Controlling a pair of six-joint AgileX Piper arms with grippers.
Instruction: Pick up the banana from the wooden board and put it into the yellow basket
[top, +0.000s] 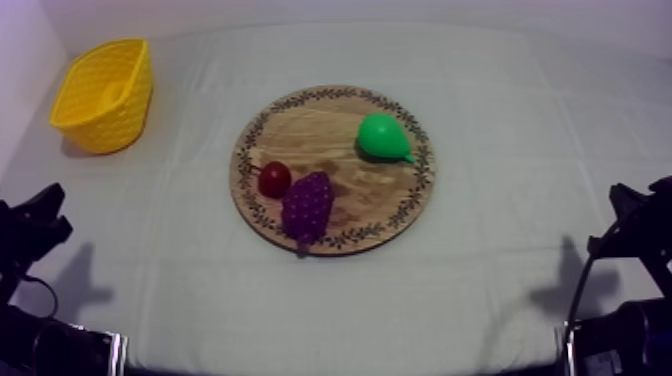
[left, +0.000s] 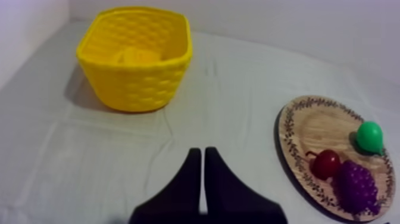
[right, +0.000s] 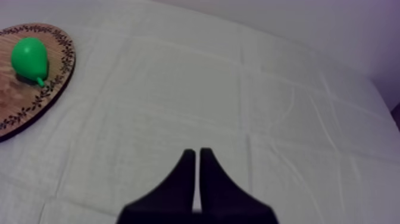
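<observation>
**ITEM: Banana transfer. Judged complete, left arm still moving**

**Task status.** The wooden board (top: 333, 170) carries no banana. Its contents are:
- pear (top: 383, 136), green, toward 2 o'clock on the board
- small red fruit (top: 274, 179), toward 9 o'clock
- bunch of grapes (top: 306, 205), purple, toward 7 o'clock, touching or just beside the red fruit

The yellow basket (top: 100, 100) stands at about 10 o'clock from the board, well apart from it and near the desk's (top: 500, 150) far left corner. In the left wrist view a paler yellow curved shape lies on the basket floor, taken to be the banana (left: 136, 56), though its outline blends with the basket wall. On that reading both pick and place are done and nothing is left of the task. At most, a check that the fruit lies fully inside.

**Left arm** (top: 30, 235). Raised, at 9 o'clock from the board. Its camera looks across bare cloth toward the basket, with the board off to one side. The left jaws are closed and empty, the two black fingers (left: 189, 179) lying together as a narrow wedge.

**Right arm** (top: 640, 240). Low at 4 o'clock from the board, over bare cloth, with the pear and the board's rim off to one side. The right jaws are likewise closed on nothing, fingers (right: 187, 179) pressed together.

**Contact.** Neither arm touches any fruit, the board or the basket.
</observation>
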